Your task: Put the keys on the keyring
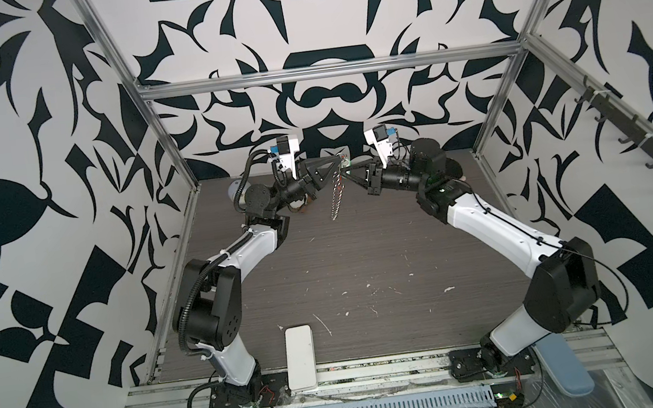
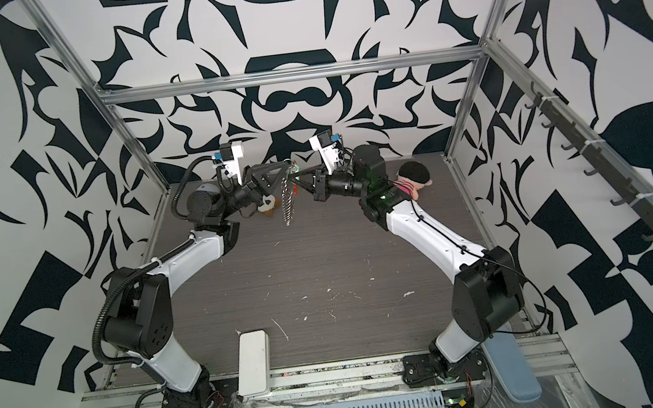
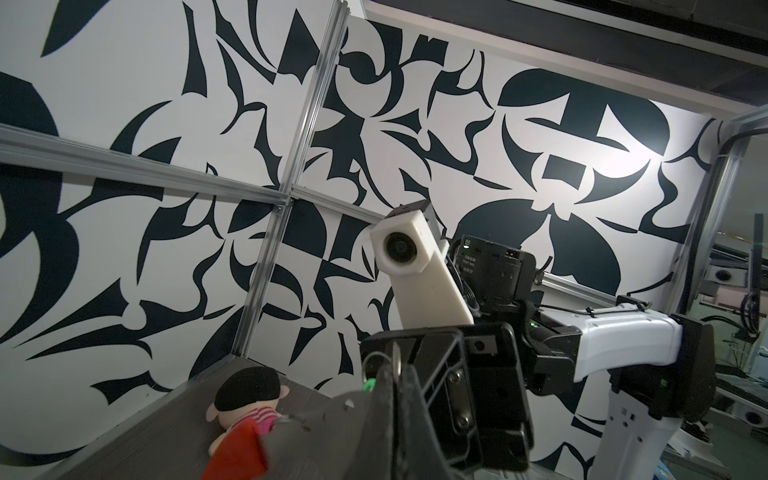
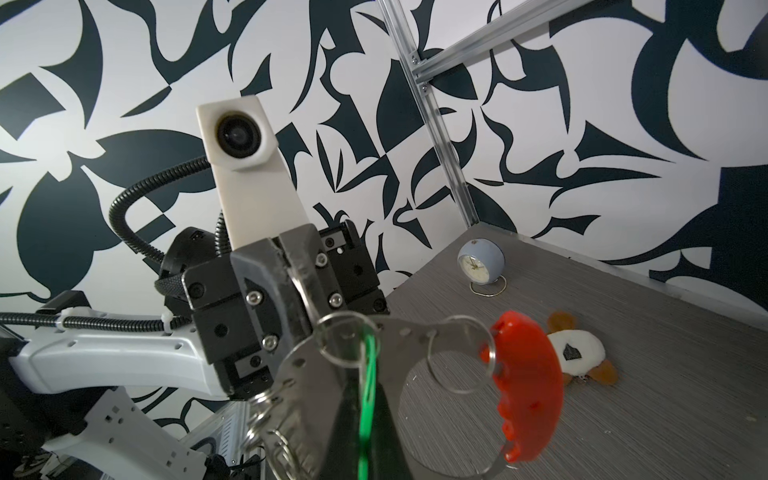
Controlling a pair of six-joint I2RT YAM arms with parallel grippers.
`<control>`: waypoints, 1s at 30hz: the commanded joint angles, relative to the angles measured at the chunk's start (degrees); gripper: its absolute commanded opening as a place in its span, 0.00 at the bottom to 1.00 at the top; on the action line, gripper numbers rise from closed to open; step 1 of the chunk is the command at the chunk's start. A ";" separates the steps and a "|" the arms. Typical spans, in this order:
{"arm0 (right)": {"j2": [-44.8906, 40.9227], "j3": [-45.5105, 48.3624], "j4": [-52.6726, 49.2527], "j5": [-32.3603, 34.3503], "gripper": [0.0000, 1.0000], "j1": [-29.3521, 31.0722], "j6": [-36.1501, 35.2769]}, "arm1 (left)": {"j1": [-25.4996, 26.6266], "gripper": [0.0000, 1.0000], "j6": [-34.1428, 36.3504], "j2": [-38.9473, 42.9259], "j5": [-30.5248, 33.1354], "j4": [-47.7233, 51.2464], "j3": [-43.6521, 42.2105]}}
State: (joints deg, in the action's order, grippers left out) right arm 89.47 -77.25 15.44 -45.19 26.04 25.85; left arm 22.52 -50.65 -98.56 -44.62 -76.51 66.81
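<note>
keyring [image 1: 336,197] is gripped by the closed left claw [image 1: 339,165], hung above bench [image 1: 364,259] toward 12 o'clock | green key [image 4: 367,374] is pinched in the closed right claw [image 1: 349,174], at keyring's upper end, 3 o'clock side

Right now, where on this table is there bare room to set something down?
The wide middle of the table is bare, from the white box at the front edge back to the hanging keyring. The back strip is crowded: alarm clock, plush toy, doll.
</note>
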 commanded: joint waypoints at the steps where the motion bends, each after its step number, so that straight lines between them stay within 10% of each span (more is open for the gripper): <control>1: -0.71 -2.98 -5.93 -0.39 0.00 1.65 -5.53 | 0.16 0.00 -0.63 -0.48 2.18 -5.70 0.27; 17: -1.41 -4.64 -15.90 6.06 0.00 4.53 -14.05 | 0.02 0.00 0.75 -0.11 1.94 -6.08 -1.09; 22: -6.97 0.44 -13.07 9.76 0.28 0.98 -13.08 | -0.39 0.00 0.26 0.21 0.98 -6.03 -1.46; 30: -7.50 -0.64 -13.25 8.39 0.35 0.65 -14.60 | -0.26 0.00 -0.93 0.04 0.41 -6.10 -1.02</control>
State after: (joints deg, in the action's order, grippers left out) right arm 82.24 -76.12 -0.10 -36.25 26.39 12.14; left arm 22.15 -50.46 -99.07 -44.16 -78.48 65.30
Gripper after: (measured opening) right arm 0.346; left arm 0.045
